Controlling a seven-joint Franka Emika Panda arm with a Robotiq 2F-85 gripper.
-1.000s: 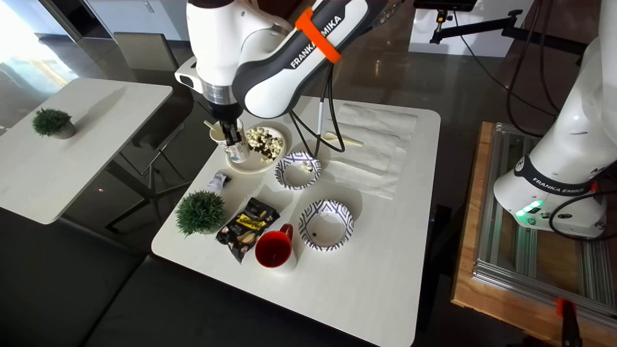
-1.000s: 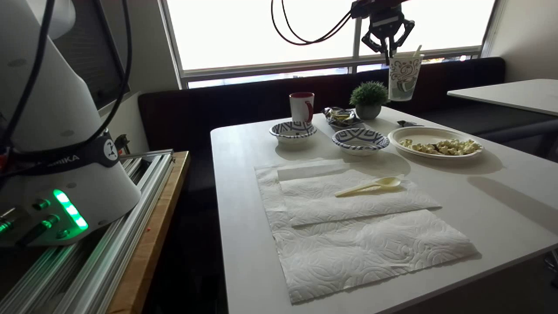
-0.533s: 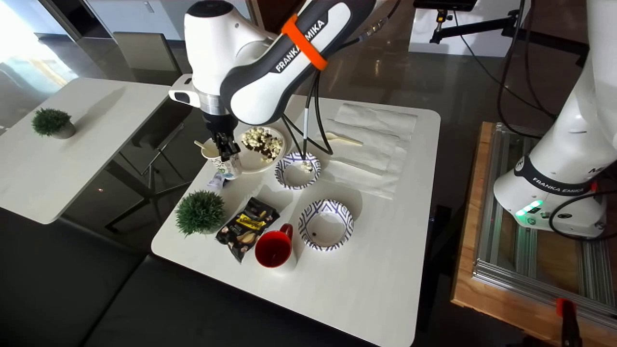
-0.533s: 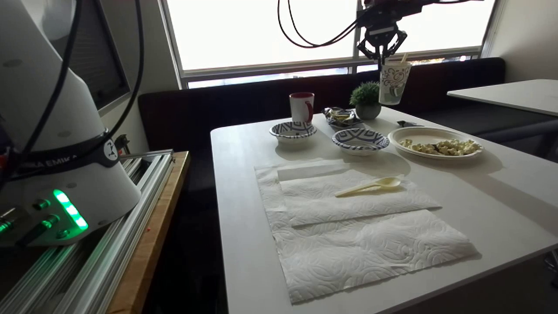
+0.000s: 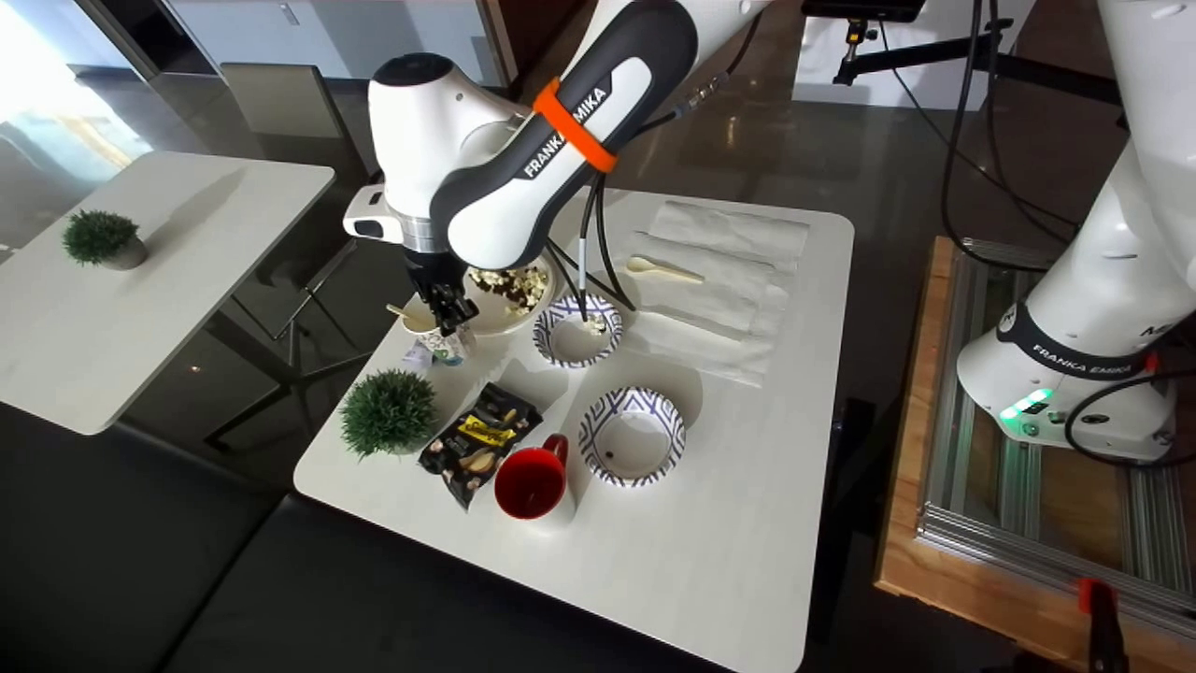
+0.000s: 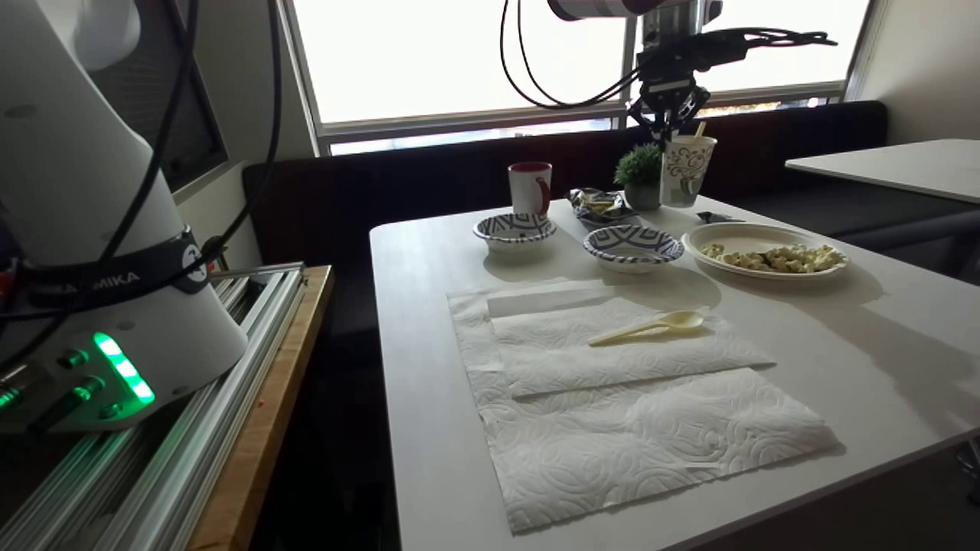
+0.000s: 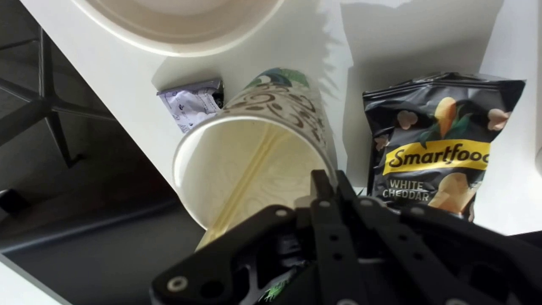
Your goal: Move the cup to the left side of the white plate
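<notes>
Your gripper (image 7: 331, 180), drawn almost together, pinches the patterned cup (image 7: 290, 156) by its rim; in an exterior view the cup is beyond the white plate (image 6: 733, 239), to its left.

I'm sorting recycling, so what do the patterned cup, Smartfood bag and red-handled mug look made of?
Patterned cup: probably matte paper; thin rim, printed swirls. Smartfood bag: likely faintly glossy plastic film; crinkles, glints. Red-handled mug: perhaps glazed ceramic, possibly plastic; smooth wall, looped handle.
</notes>
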